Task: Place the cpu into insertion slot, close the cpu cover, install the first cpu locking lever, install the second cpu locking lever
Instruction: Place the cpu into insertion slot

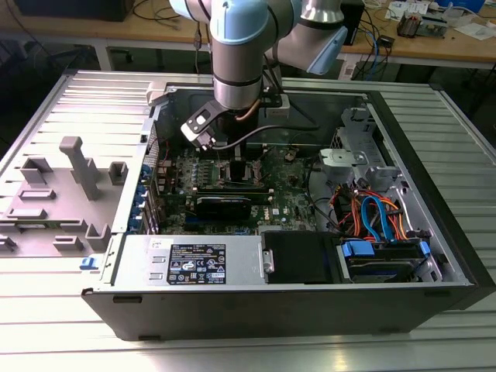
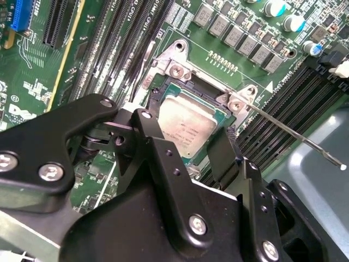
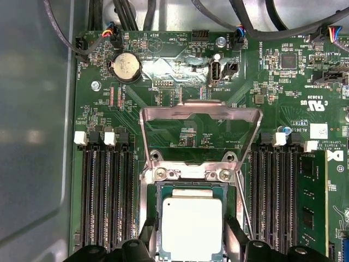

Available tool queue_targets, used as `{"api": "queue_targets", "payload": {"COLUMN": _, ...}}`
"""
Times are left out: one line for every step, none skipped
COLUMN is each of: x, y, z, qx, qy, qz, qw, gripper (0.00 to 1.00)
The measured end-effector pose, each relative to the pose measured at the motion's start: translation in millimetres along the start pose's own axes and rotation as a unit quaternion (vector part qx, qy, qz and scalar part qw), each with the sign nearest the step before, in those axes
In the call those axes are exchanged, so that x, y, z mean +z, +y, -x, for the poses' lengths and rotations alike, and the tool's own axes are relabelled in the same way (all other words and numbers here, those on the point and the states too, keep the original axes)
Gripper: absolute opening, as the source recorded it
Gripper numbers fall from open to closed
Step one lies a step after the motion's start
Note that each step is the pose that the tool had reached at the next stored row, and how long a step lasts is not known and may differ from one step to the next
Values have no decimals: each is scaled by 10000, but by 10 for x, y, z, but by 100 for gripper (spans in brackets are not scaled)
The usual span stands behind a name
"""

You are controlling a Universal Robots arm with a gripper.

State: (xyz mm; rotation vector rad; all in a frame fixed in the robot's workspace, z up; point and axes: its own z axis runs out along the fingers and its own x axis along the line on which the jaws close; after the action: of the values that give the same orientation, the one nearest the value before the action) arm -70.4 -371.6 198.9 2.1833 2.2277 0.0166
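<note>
From where I stand, the arm point(image 1: 236, 62) reaches down into the open computer case point(image 1: 294, 306), and in the exterior view its gripper hides only the middle of the socket. In the first wrist view the cpu point(image 3: 192, 224) lies flat in the insertion slot point(image 3: 146, 199), its near edge cut off by the picture's border. In the second wrist view the gripper's black body covers one corner of the chip. The gripper point(image 3: 191, 240) hangs just over the chip, its two fingers point(image 3: 148, 240) spread wider than the chip, one on each side, clamping nothing. The single cpu cover point(image 3: 199, 111) is swung back open, with green board showing through its window and two screws point(image 3: 161, 173) at its hinge. One thin locking lever point(image 2: 294, 136) runs out from a socket corner across the memory slots point(image 2: 283, 103). I count one coin cell point(image 3: 126, 66) and one memory stick point(image 3: 313, 202). A white printed label point(image 1: 198, 263) sits on the power supply.
</note>
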Motion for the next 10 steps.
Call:
{"api": "queue_targets", "payload": {"x": 4, "y": -1, "z": 1, "qx": 0, "qy": -1, "qz": -1, "qw": 10000, "gripper": 61}}
{"api": "queue_targets", "payload": {"x": 6, "y": -2, "z": 1, "qx": 1, "qy": -2, "qz": -2, "qw": 10000, "gripper": 61}}
{"api": "queue_targets", "payload": {"x": 8, "y": -1, "z": 1, "qx": 1, "qy": -2, "qz": -2, "qw": 10000, "gripper": 61}}
{"api": "queue_targets", "payload": {"x": 9, "y": -1, "z": 1, "qx": 1, "qy": -1, "qz": -1, "qw": 10000, "gripper": 61}}
{"api": "queue_targets", "payload": {"x": 9, "y": -1, "z": 0, "qx": 1, "qy": -1, "qz": -1, "qw": 10000, "gripper": 61}}
{"api": "queue_targets", "payload": {"x": 9, "y": -1, "z": -1, "qx": 1, "qy": -1, "qz": -1, "qw": 10000, "gripper": 61}}
{"api": "queue_targets", "payload": {"x": 10, "y": -1, "z": -3, "qx": 1, "qy": 0, "qz": 0, "qw": 10000, "gripper": 61}}
{"api": "queue_targets", "payload": {"x": 9, "y": -1, "z": -4, "qx": 1, "qy": -1, "qz": -1, "qw": 10000, "gripper": 61}}
{"api": "queue_targets", "payload": {"x": 8, "y": -1, "z": -5, "qx": 1, "qy": -1, "qz": -1, "qw": 10000, "gripper": 61}}
{"api": "queue_targets", "payload": {"x": 9, "y": -1, "z": -6, "qx": 0, "qy": -1, "qz": -1, "qw": 10000, "gripper": 61}}
